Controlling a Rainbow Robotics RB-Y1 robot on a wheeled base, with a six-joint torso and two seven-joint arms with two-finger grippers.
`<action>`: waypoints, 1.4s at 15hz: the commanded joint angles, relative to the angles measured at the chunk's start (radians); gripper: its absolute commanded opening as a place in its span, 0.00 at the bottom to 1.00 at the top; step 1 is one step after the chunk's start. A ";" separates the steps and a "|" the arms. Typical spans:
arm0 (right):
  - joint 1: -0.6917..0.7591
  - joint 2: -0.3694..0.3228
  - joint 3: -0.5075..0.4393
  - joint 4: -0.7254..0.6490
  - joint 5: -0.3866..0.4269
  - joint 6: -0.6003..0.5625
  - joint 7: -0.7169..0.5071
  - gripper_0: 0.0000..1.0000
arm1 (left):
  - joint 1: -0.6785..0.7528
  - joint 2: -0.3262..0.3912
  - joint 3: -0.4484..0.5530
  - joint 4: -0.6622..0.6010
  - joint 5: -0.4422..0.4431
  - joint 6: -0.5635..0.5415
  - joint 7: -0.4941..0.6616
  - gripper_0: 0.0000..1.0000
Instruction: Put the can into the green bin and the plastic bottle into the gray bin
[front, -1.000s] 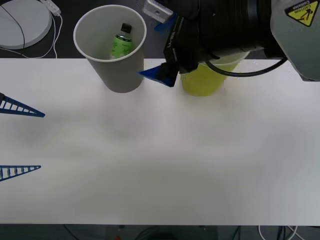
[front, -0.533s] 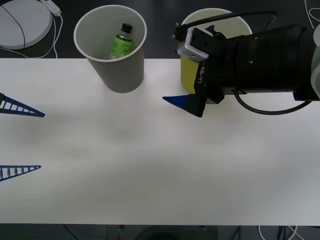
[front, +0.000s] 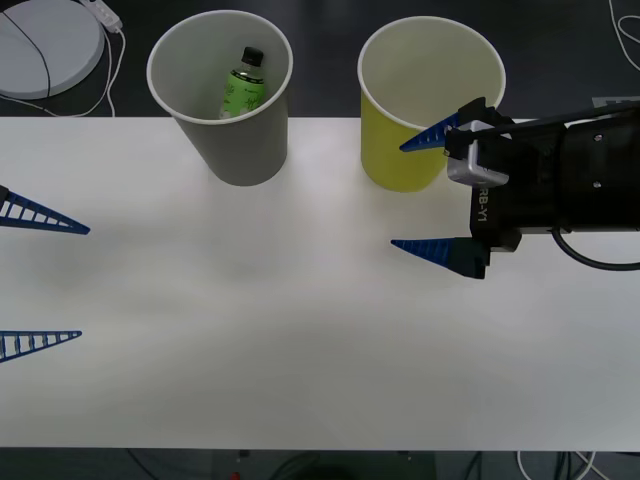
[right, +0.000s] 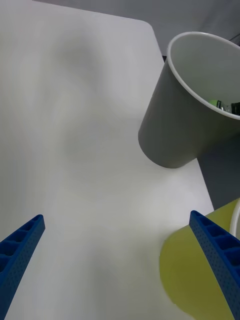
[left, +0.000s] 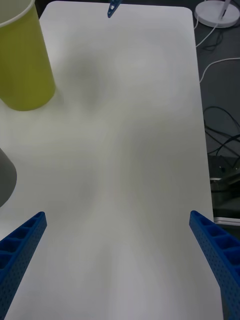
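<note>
The bottle (front: 242, 82) stands tilted inside the gray bin (front: 222, 95) at the far edge of the table (front: 300, 320), its black cap up; from my right wrist a sliver of it (right: 223, 104) shows over the gray bin's (right: 187, 110) rim. The green bin (front: 428, 105) stands upright to the right of the gray one, apart from it, also at the far edge; I cannot see a can in it. My right gripper (front: 432, 190) is open and holds nothing, hovering over the table just in front of the green bin, one finger (front: 432, 133) crossing its near wall, the other (front: 436, 252) over bare table. My left gripper (front: 45, 277) is open too and holds nothing, at the left edge of the table, well apart from both bins. A white round object (front: 45, 45) with a cable lies beyond the table's far left corner.
</note>
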 joint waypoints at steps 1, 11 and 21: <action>0.060 -0.006 -0.082 0.002 -0.075 -0.070 0.102 1.00 | 0.000 0.000 0.000 0.000 0.000 0.000 0.000 1.00; 0.263 -0.035 -0.208 0.039 -0.230 -0.098 0.280 1.00 | 0.000 0.000 0.000 0.000 0.000 0.000 0.000 1.00; 0.330 -0.170 -0.237 0.040 -0.350 -0.048 0.247 1.00 | 0.000 0.000 0.000 0.000 0.000 0.000 0.000 1.00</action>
